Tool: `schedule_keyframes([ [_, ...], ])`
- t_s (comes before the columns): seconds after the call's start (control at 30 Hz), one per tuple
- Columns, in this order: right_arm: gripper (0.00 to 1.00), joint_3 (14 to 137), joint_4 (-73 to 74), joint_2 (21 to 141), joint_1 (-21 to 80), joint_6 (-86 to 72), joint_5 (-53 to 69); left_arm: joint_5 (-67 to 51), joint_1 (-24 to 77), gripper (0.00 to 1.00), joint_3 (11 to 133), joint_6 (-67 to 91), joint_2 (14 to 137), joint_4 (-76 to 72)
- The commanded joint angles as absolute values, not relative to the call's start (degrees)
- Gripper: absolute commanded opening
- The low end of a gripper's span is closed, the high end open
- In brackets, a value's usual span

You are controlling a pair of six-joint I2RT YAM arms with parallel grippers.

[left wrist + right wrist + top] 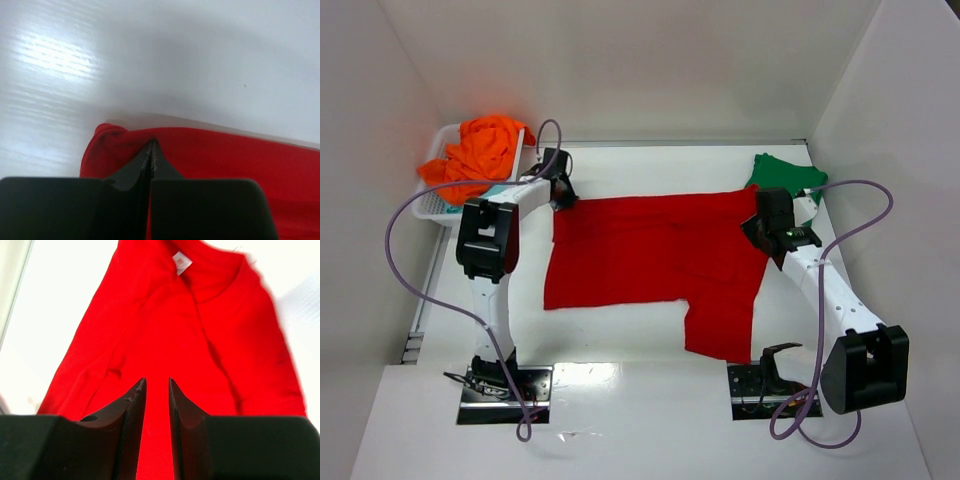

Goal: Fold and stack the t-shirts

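Left wrist view: left gripper (152,146) pinches the red t-shirt (225,160) by a corner — apparently to fold it; right wrist view: right gripper (157,382) narrowly parted, empty.

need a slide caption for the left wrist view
Left gripper shut on a bunched corner of the large bright red cloth t-shirt lying on the white table.
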State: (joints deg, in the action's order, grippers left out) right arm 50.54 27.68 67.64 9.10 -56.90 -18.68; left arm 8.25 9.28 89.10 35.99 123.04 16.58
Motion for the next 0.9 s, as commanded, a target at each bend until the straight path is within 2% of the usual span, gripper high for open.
schedule_keyframes([
  [0.0, 0.31, 50.45, 27.16, 66.09, 8.79, -56.16, -20.57, 7.66, 7.21, 0.0, 93.94, 33.84, 127.08, 23.1],
  [0.2, 0.33, 50.45, 27.16, 66.09, 8.79, -56.78, -20.04, 5.8, 6.51, 0.0, 103.61, 31.03, 131.65, 29.0],
  [0.57, 0.36, 50.45, 27.69, 67.24, 8.79, -54.5, -18.98, 4.92, 0.45, 0.0, 109.24, 29.89, 136.49, 30.15],
  [0.8, 0.38, 49.92, 27.07, 68.46, 8.79, -53.26, -16.27, 3.52, 0.44, 0.0, 114.87, 28.3, 138.34, 31.38],
  [0.87, 0.4, 49.92, 27.07, 69.6, 8.79, -51.68, -15.47, 2.82, 0.44, 0.03, 115.4, 27.77, 138.34, 31.38],
])
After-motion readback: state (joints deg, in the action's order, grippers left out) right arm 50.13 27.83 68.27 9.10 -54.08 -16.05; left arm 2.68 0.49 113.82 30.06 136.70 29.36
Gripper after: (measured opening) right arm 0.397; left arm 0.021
